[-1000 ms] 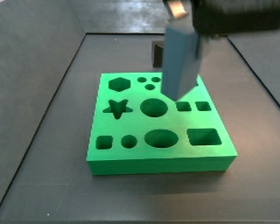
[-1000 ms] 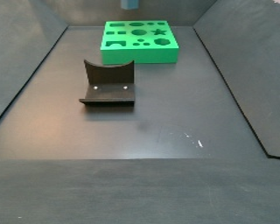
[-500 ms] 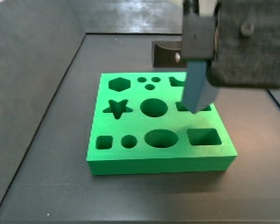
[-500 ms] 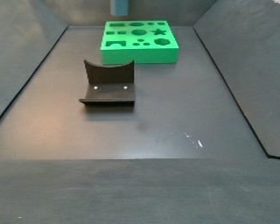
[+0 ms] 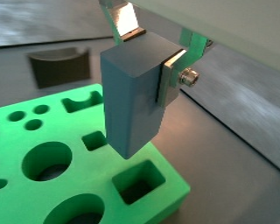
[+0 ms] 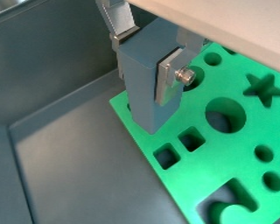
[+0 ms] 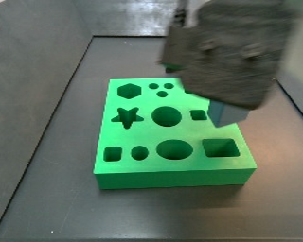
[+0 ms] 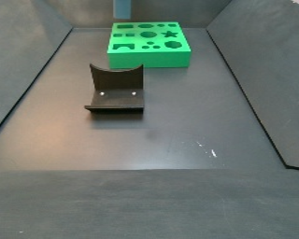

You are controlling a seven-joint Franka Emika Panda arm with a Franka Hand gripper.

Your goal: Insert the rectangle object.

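Observation:
My gripper (image 5: 150, 51) is shut on the rectangle object (image 5: 130, 105), a slate-blue bar held upright between the silver fingers (image 5: 171, 72). The bar's lower end hangs just above the green board (image 5: 101, 172) near its corner, close to a square hole (image 5: 137, 184). In a wrist view the gripper (image 6: 145, 58) holds the bar (image 6: 143, 92) over the board's (image 6: 215, 163) edge. In a side view the gripper (image 7: 230, 57) is a blurred dark mass over the board's (image 7: 173, 177) right side. Only the bar's tip (image 7: 226, 114) shows, beyond the rectangular hole (image 7: 220, 147).
The fixture (image 8: 115, 91) stands on the dark floor in front of the green board (image 8: 149, 60); it also shows behind the board in a wrist view (image 5: 60, 66). Grey walls enclose the floor. The gripper is out of sight in that side view.
The gripper has moved with the bar toward the board's right edge and now looks larger and blurred in a side view. The board and fixture have not moved.

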